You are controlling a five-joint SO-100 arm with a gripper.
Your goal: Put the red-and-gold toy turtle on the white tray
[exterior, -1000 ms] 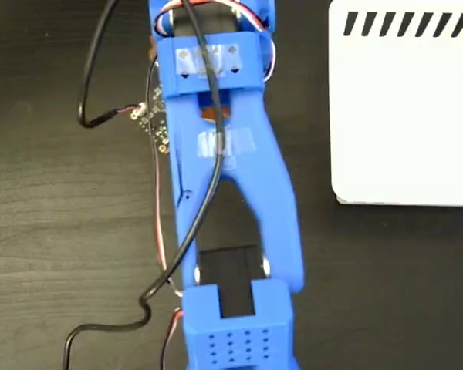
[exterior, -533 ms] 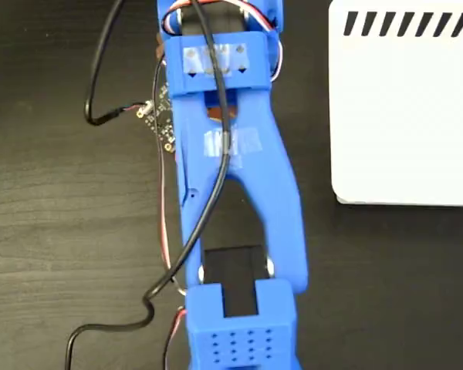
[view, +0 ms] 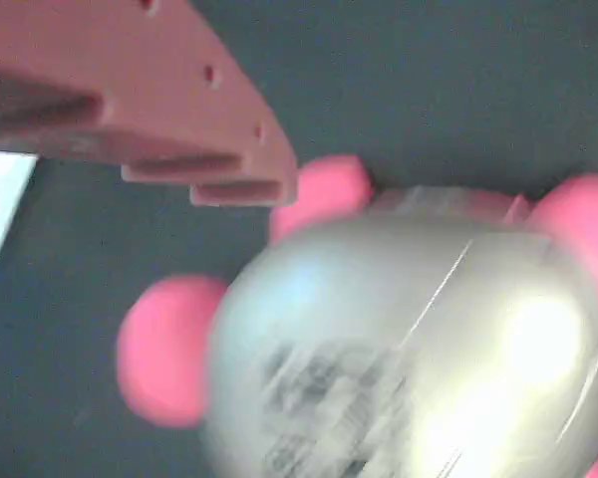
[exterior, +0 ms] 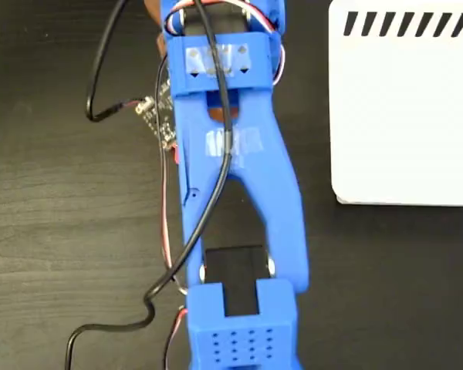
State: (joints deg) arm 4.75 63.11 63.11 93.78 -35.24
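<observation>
- While I watch the fixed view, the blue arm fills the middle of the frame, stretched up the picture over the dark table, and it has crept a little further up and to the right over the last second, dragging the black cable and the small circuit board along.
- From up here I can see only slivers of the gripper and the turtle past the arm's left edge; the arm covers the rest or it sits past the top edge. The white tray lies at the upper right, well apart from the arm, with nothing on the part I can see.
- Switching to the wrist view, it's blurry, but the turtle is right there, huge in frame: pale shiny shell with a smeared dark mark, pinkish-red feet poking out, sitting on the dark table.
- One reddish finger of the gripper hangs at the upper left, just beside the turtle. I only see that one, so I cannot tell how wide the jaws stand.
- My read: that small creep was the final approach, and the grab isn't made yet.
</observation>
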